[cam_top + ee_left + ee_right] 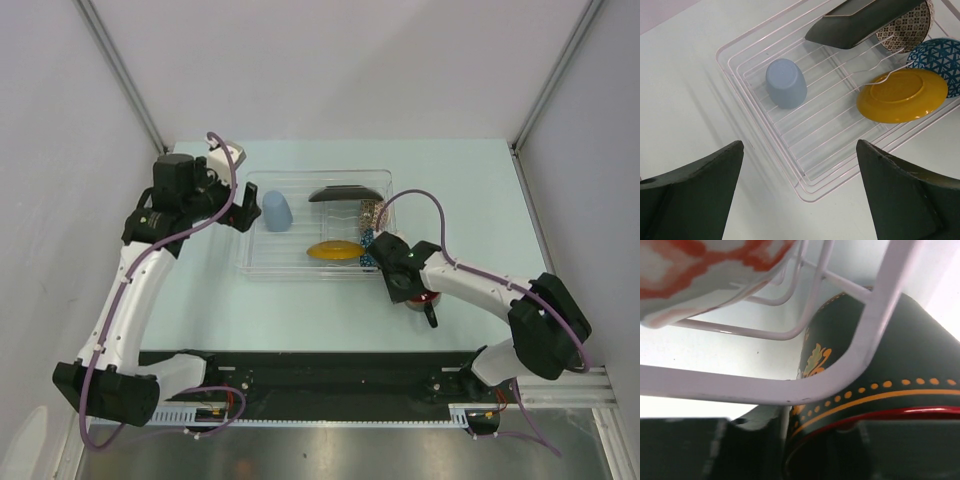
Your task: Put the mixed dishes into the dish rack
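From above, the red-inside dark mug (427, 298) sits on the bench (300, 315) just outside the dish rack (297, 243), at its near right corner, mostly hidden under the right pincer (412, 290). In the left wrist view, the left pincer (800, 197) gapes wide above the rack's corner (the small light-blue cup (786, 83) shows its base). In the right wrist view, the mug's red rim points at the fingers (910, 450) and the rack's edge crosses in front; I cannot tell if it is gripped.

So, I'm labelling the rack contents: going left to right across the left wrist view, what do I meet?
Light-blue cup → yellow saucer → blue bowl; black plate and beige bowl span above, unplaced.
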Available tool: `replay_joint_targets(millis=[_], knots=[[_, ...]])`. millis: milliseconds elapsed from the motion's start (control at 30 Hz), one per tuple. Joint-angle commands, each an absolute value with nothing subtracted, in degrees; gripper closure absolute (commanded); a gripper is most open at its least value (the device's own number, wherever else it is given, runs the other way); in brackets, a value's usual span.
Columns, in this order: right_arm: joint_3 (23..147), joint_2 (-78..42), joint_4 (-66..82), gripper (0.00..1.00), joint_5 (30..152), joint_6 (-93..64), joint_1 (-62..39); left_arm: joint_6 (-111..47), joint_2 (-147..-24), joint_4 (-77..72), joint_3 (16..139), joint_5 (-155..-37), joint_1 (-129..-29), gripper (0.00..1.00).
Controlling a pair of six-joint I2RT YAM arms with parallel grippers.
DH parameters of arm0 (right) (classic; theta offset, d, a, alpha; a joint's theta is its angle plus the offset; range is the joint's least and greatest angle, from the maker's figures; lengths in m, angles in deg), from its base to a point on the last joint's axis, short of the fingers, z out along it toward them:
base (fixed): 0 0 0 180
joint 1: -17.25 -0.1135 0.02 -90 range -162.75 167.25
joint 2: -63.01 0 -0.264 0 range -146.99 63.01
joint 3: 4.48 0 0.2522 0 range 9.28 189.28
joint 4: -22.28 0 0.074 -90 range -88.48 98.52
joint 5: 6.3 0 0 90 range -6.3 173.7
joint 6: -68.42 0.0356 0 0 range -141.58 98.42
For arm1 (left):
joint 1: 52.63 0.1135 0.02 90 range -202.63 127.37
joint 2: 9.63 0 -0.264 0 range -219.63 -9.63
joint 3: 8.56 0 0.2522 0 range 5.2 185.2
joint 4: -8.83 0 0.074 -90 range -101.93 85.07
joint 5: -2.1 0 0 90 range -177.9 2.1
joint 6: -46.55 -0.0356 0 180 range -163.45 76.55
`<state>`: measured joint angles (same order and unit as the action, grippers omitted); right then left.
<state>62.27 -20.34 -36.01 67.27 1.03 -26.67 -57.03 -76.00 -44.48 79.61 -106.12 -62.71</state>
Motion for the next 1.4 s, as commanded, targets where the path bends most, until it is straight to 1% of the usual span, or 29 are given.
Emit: replay_joint_targets(millis=[0, 133, 267, 333, 500, 600, 633, 700, 733, 800, 833, 967, 1033, 1067, 1100, 1133, 1167, 1200, 1267, 1300, 1333, 1367], knots=[[62.5, -20.5, -36.4, 0.78, 70.4, 1.6, -26.9, -57.3, -74.1, -43.0, 78.8, -106.8, -61.9, 0.01], [62.5, -19.0, -36.6, 1.0, 70.5, 1.9, -26.1, -57.2, -74.1, -42.8, 78.3, -107.1, -61.8, 0.0], [63.9, -15.0, -38.6, 1.0, 71.5, 2.5, -25.9, -56.8, -74.2, -42.9, 78.7, -108.2, -61.7, 0.01], [66.5, -11.7, -40.7, 1.0, 72.4, 2.8, -25.9, -55.8, -74.4, -43.2, 79.3, -109.4, -61.8, 0.0], [75.9, -5.1, -45.2, 1.0, 80.1, 3.5, -26.0, -51.9, -73.3, -46.4, 82.3, -116.5, -61.7, 0.0], [78.6, -1.3, -44.9, 1.0, 87.8, 3.1, -26.1, -48.6, -72.5, -47.0, 83.4, -120.9, -61.3, 0.0], [79.8, 0.0, -42.0, 1.0, 93.2, 2.8, -26.1, -47.9, -72.1, -47.4, 83.8, -121.9, -61.2, 0.0], [80.1, 5.4, -36.4, 1.0, 99.2, 2.6, -26.7, -45.7, -71.4, -47.7, 84.7, -125.7, -61.0, 0.0], [80.0, 7.1, -30.2, 1.0, 101.5, 2.8, -27.0, -45.0, -71.0, -47.4, 84.9, -127.5, -61.0, 0.0], [79.9, 10.9, -21.5, 1.0, 102.7, 3.4, -27.4, -41.8, -69.7, -46.3, 85.6, -132.3, -61.1, 0.0], [79.9, 11.5, -18.6, 1.0, 104.4, 3.9, -27.4, -40.7, -69.6, -45.9, 86.2, -137.2, -61.1, 0.0], [78.9, 12.6, -5.0, 1.0, 108.4, 8.2, -27.8, -36.1, -70.5, -47.9, 91.5, -144.8, -61.2, 0.0], [76.7, 13.4, 10.2, 1.0, 109.0, 11.0, -28.6, -32.6, -69.8, -44.8, 91.4, -149.4, -61.2, 0.0], [73.1, 13.5, 16.5, 1.0, 108.1, 11.1, -29.4, -26.6, -69.1, -41.8, 90.2, -150.6, -61.2, 0.0], [72.0, 12.6, 27.3, 1.0, 106.0, 10.3, -31.4, -23.1, -68.0, -33.8, 86.6, -151.3, -61.2, 0.0], [71.6, 11.3, 31.1, 1.0, 105.4, 8.5, -32.1, -17.1, -65.6, -29.8, 84.9, -152.2, -61.2, 0.0], [71.6, 9.9, 34.7, 1.0, 105.8, 8.1, -32.2, -15.0, -64.7, -26.9, 83.7, -152.1, -61.2, 0.0], [71.6, 6.6, 41.9, 1.0, 107.0, 8.2, -32.2, -13.7, -63.8, -23.9, 82.6, -152.1, -61.2, 0.01], [71.6, 3.3, 49.5, 1.0, 108.0, 11.5, -31.8, -12.1, -62.6, -23.5, 82.8, -151.4, -61.8, 0.0], [71.6, 1.3, 57.9, 1.0, 108.8, 13.1, -31.5, -11.9, -62.5, -23.7, 82.9, -151.4, -61.9, 0.0], [71.6, -2.4, 61.9, 1.0, 108.8, 15.7, -30.9, -12.0, -62.2, -23.8, 82.9, -151.4, -62.0, 0.0], [71.6, -4.7, 70.2, 1.0, 108.8, 20.0, -30.6, -12.0, -61.9, -23.8, 82.6, -151.4, -62.5, 0.0]])
